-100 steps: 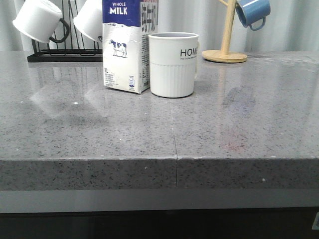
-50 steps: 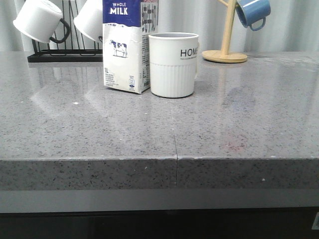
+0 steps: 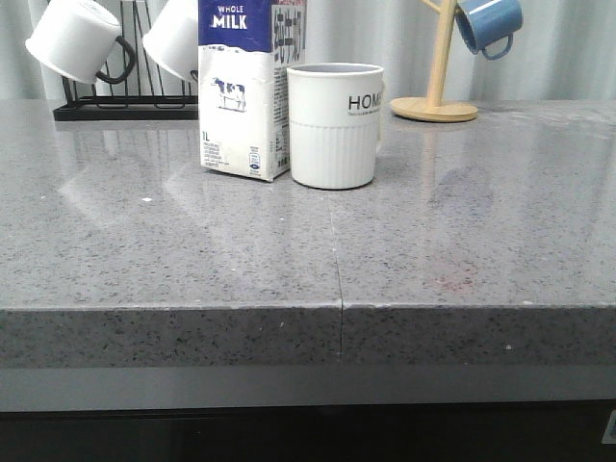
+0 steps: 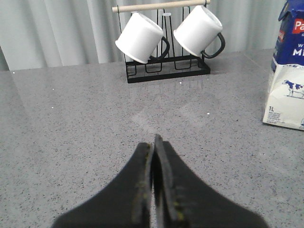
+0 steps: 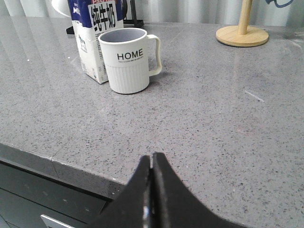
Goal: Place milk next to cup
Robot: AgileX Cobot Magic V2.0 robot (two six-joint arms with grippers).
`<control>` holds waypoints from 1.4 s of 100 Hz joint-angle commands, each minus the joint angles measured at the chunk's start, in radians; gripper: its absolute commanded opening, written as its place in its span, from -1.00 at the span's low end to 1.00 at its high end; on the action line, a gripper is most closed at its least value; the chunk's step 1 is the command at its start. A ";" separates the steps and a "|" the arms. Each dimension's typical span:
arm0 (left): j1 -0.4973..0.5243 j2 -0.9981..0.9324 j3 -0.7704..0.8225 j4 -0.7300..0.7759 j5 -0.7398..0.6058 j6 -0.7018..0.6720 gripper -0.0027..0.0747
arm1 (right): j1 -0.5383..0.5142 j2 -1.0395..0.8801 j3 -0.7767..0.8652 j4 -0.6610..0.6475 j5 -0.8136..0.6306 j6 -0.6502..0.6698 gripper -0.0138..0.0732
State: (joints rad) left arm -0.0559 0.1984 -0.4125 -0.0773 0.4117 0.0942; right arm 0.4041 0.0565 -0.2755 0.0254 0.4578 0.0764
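Observation:
The milk carton [image 3: 241, 91] stands upright on the grey counter, white with a dark blue top band and a cow picture. The ribbed white "HOME" cup [image 3: 334, 125] stands right beside it, on its right, almost touching. Both show in the right wrist view, the milk [image 5: 95, 40] behind the cup [image 5: 127, 59]. The milk's edge shows in the left wrist view [image 4: 287, 71]. My left gripper [image 4: 154, 142] is shut and empty over bare counter, well away from the milk. My right gripper [image 5: 152, 159] is shut and empty near the counter's front edge. Neither gripper shows in the front view.
A black rack [image 3: 125, 108] with two smooth white mugs [image 3: 72, 40] stands at the back left. A wooden stand [image 3: 435, 104] holding a blue mug [image 3: 489, 24] stands at the back right. A seam runs across the counter [image 3: 337, 260].

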 commanded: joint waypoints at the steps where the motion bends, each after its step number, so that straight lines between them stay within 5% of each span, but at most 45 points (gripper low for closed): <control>1: 0.005 -0.068 0.001 0.005 -0.056 0.002 -0.99 | -0.002 0.013 -0.023 0.001 -0.078 0.003 -0.80; 25: 0.005 -0.238 0.071 0.077 -0.012 0.001 -0.99 | -0.002 0.013 -0.023 0.001 -0.078 0.003 -0.80; 64: 0.005 -0.231 0.192 0.077 -0.042 -0.010 -0.99 | -0.002 0.013 -0.023 0.001 -0.077 0.003 -0.80; 94: 0.009 -0.235 0.456 0.062 -0.412 -0.037 -0.99 | -0.002 0.013 -0.023 0.001 -0.077 0.003 -0.80; 140: 0.009 -0.235 0.456 0.056 -0.358 -0.037 -0.99 | -0.002 0.013 -0.023 0.001 -0.075 0.003 -0.80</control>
State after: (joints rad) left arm -0.0477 -0.0065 0.0022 -0.0104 0.1397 0.0675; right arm 0.4041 0.0565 -0.2755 0.0254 0.4616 0.0764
